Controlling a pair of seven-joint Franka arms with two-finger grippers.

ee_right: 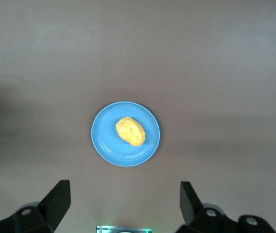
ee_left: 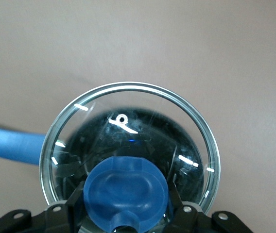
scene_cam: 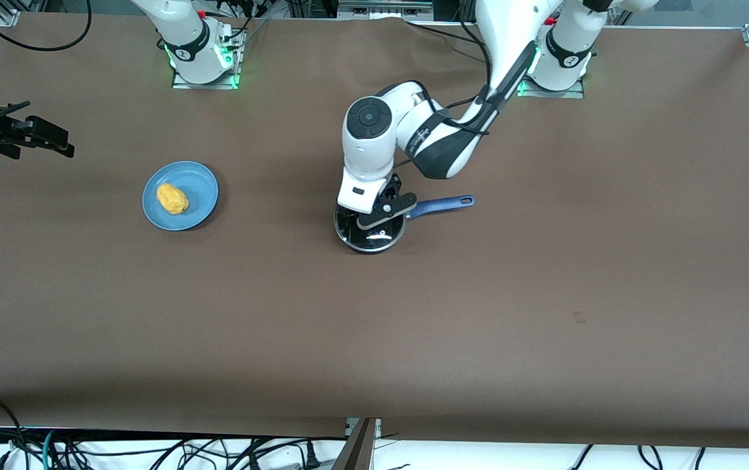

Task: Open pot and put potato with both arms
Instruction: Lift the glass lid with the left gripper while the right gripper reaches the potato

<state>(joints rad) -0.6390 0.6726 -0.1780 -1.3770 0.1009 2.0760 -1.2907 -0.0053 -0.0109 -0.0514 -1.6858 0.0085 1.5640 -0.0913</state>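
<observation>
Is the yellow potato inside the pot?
No, the potato lies on the blue plate, apart from the pot, whose glass lid is on.

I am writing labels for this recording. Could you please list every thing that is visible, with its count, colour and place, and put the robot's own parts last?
pot: one, black with a long blue handle, mid-table, at the same nearness to the front camera as the plate.
lid: one, clear glass with a blue knob, on the pot.
potato: one, yellow-orange, lying on the plate.
plate: one, blue, flat, toward the right arm's end of the table.
table: one, brown surface.
cables: several, black, along the table's edge nearest the front camera.
left claw: one, black, down over the lid, fingers beside the knob.
right claw: one, black, open, high over the plate, waiting.
</observation>
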